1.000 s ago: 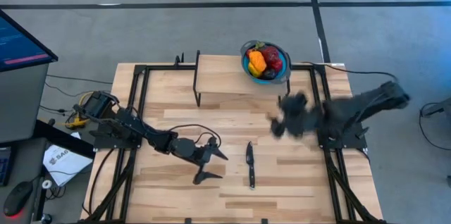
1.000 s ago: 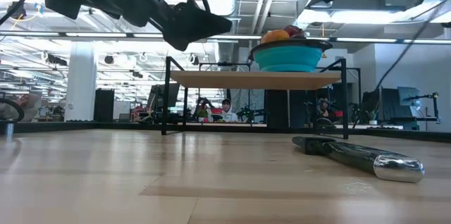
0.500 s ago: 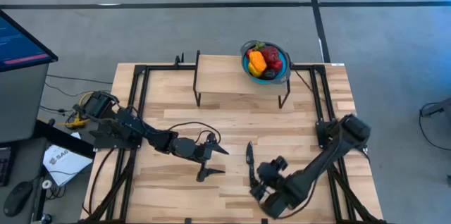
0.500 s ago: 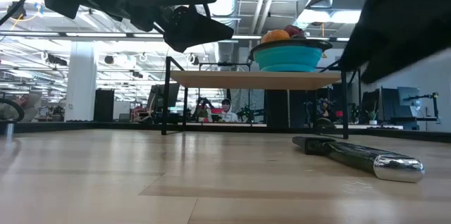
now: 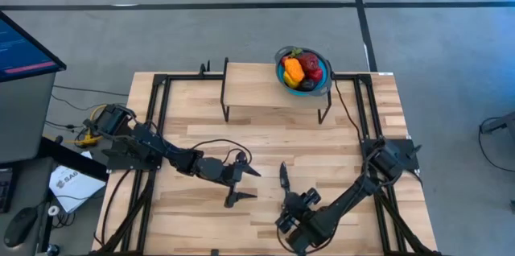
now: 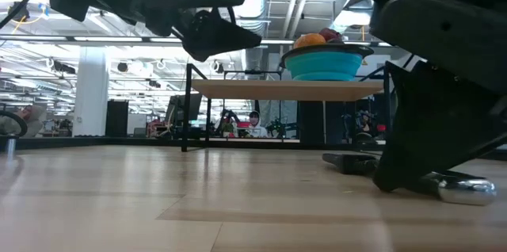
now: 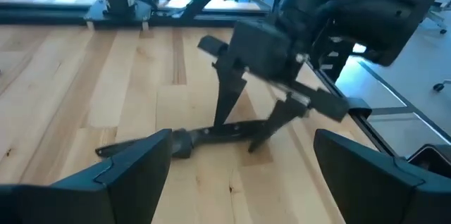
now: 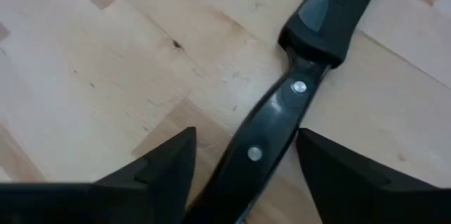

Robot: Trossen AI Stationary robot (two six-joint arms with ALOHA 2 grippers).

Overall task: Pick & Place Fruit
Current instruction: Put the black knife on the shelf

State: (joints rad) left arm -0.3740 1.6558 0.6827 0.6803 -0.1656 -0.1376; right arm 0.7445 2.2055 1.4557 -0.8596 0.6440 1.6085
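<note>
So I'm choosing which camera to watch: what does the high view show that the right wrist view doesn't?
Only the high view shows the fruit piled in the bowl on the shelf, and the left claw open above the table. Only the right wrist view shows the handle rivets. Both show the knife between the open right claw fingers.

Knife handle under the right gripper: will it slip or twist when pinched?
Probably stiff: the knife lies straight and flat on the table. Its glossy riveted handle may slip. The right gripper, open astride the handle, would grip near one end, so the blade end may droop.
</note>
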